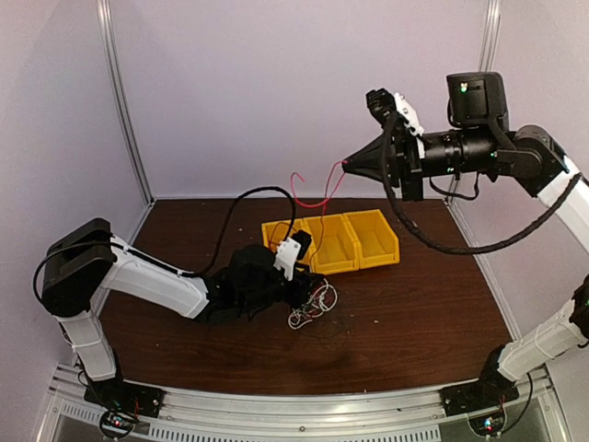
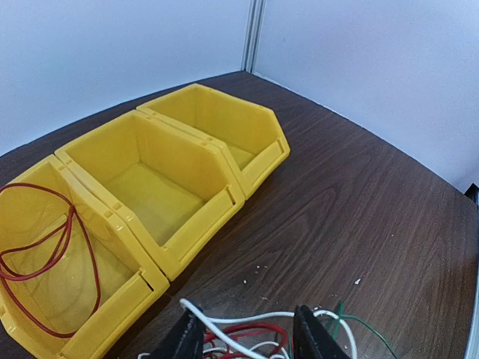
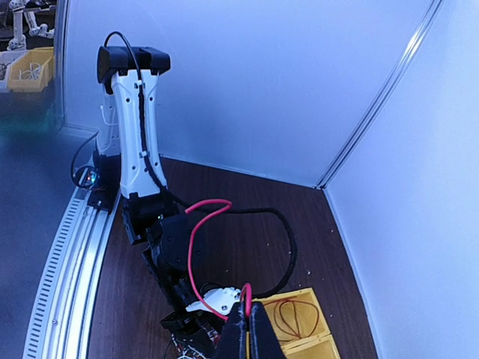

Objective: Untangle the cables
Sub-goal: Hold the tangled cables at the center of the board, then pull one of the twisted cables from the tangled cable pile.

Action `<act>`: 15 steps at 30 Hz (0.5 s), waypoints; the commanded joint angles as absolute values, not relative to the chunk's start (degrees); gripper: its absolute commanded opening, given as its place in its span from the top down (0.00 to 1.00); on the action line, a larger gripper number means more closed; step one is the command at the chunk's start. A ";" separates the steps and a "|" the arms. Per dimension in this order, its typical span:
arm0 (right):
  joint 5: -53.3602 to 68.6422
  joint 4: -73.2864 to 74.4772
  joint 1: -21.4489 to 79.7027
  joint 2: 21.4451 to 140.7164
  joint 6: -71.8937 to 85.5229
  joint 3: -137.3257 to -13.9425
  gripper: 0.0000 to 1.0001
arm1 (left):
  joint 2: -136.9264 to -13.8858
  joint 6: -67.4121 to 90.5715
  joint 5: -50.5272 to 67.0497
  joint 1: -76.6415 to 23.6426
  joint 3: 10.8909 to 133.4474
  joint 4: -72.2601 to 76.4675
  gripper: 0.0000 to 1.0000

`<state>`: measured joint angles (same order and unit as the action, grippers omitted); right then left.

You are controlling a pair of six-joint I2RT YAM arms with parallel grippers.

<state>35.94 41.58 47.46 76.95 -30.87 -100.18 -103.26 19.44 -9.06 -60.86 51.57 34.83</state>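
Observation:
The cables lie as a small clump (image 1: 317, 308) of white, red and green wires on the dark table, just in front of the yellow bins. My left gripper (image 1: 304, 295) is down at the clump. In the left wrist view its fingers (image 2: 314, 338) stand apart astride white and red strands (image 2: 247, 323), and a green wire (image 2: 370, 329) trails off to the right. My right gripper (image 1: 347, 167) is raised high and shut on a red cable (image 1: 322, 200) that hangs in a loop below it. The right wrist view shows that red cable (image 3: 193, 247) pinched at the fingertips of the right gripper (image 3: 247, 318).
Three joined yellow bins (image 1: 386, 253) stand behind the clump. The leftmost bin (image 2: 112, 310) holds a coiled dark red wire (image 2: 45, 254); the other two (image 2: 191, 232) show nothing inside. The left arm's thick black cable (image 1: 244, 198) arcs over the table. White walls enclose the back and sides.

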 commanded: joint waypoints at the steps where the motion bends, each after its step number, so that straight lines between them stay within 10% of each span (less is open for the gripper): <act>1: 34.62 43.10 46.53 76.18 -30.27 -108.95 1.00 | -103.93 20.92 -10.47 -60.95 50.43 40.80 0.59; 15: 37.76 42.71 38.13 77.84 -26.49 -126.06 1.00 | -108.98 21.24 -8.66 -60.97 50.40 40.34 0.61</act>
